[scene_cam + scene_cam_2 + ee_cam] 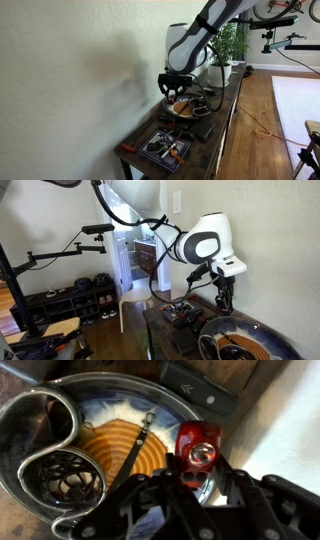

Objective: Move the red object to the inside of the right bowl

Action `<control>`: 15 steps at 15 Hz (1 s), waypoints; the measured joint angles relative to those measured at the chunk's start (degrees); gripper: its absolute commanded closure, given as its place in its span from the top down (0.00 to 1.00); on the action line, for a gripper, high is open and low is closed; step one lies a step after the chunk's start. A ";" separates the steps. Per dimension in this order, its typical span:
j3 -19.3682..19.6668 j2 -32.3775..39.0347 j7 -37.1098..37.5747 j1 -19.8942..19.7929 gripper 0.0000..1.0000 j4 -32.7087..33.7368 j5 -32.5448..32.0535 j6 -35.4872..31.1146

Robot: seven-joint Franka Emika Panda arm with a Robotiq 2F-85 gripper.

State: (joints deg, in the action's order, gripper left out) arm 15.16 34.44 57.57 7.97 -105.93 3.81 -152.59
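Although the jaws appear closed on the small red object [198,442], at the centre right of the wrist view, it is only above the edge of the blue-rimmed bowl [100,408]; lowering and releasing inside remain, I judge.

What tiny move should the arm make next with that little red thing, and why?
In the wrist view the small red object with a shiny cap seems clamped in the gripper, over the rim of the blue-edged bowl with an orange spiral, not its centre. So probably a short shift toward the middle before letting go.
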 measured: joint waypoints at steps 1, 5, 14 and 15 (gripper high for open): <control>0.24 0.33 0.08 -0.06 0.15 -0.06 0.00 0.00; 0.43 1.98 0.43 -0.62 0.15 -0.06 0.00 0.00; 0.36 4.77 0.75 -2.28 0.15 0.32 0.19 0.01; 0.34 5.12 0.75 -2.40 0.15 0.45 0.23 0.02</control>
State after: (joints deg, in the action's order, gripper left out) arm 15.50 39.56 58.33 5.58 -105.48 4.03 -152.57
